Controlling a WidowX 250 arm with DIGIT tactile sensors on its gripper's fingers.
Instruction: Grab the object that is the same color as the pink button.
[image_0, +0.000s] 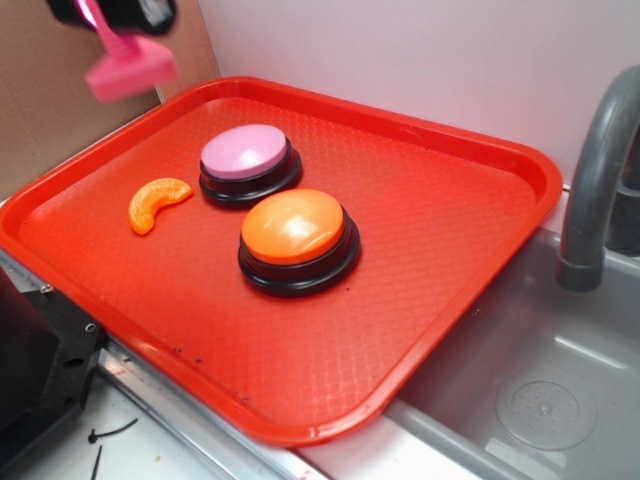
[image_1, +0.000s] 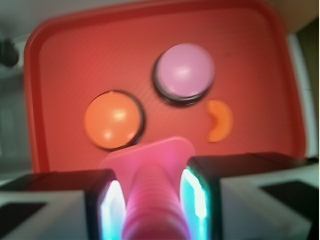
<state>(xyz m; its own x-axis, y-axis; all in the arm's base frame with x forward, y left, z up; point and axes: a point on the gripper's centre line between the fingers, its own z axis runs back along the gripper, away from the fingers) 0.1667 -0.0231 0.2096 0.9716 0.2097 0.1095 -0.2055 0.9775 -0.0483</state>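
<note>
The gripper (image_1: 150, 200) is clamped on the pink toy bolt (image_1: 150, 195): in the wrist view its two pads (image_1: 111, 207) press against either side of the ribbed shaft, a sensible hold, since the ribs give the pads purchase and the flat base hangs clear below them. That base points down toward the red tray (image_1: 60, 50), so the bolt (image_0: 128, 62) is carried roughly upright, as it would have stood. In the exterior view it hangs high above the tray's (image_0: 450, 250) far left corner, touching nothing but the claw (image_0: 92, 12), whose body is mostly cut off by the frame edge. Below, the pink button (image_0: 245, 152) sits toward the back of the tray, its pale domed top on a black ring; it serves here only as the colour cue, and the bolt's brighter pink is the nearest match on the tray. The orange button (image_0: 294, 228) stands just in front of it, nearly touching. The orange crescent slice (image_0: 156, 202) lies flat to the pink button's left, apart from both, rightly left alone. Judged from this, the grab looks essentially done. A grey faucet (image_0: 600, 180) and sink (image_0: 540, 400) lie beside the tray.
</note>
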